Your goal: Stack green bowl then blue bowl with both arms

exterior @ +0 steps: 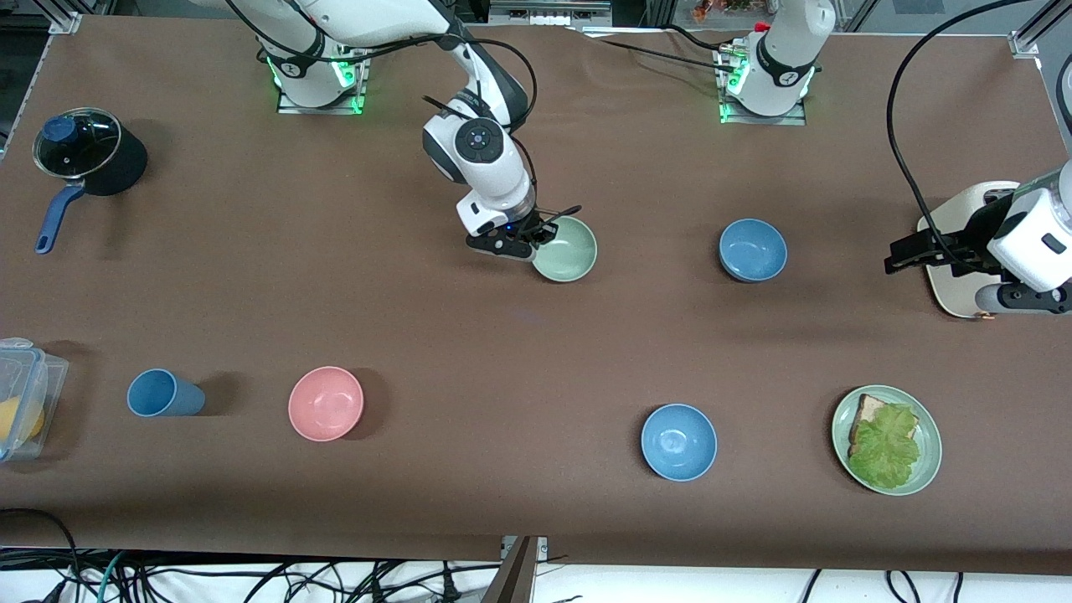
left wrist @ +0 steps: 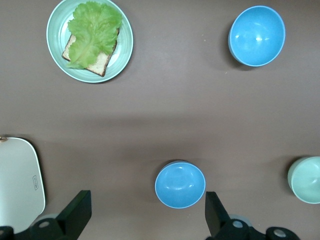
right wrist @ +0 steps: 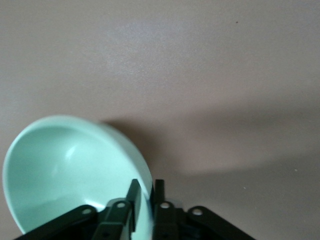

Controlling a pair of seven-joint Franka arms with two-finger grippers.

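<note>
While right gripper (right wrist: pixel 145 197) pinches green bowl (exterior: pixel 567 249) rim at 9 o'clock: light, stiff, slippery; thin wall suits pinch. Left gripper (left wrist: pixel 145 212) wide, waiting above blue bowl (exterior: pixel 752 249).

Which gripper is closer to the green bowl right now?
Right. The right gripper has its fingers astride the green bowl rim. The left gripper waits open high above the table near a blue bowl.
</note>
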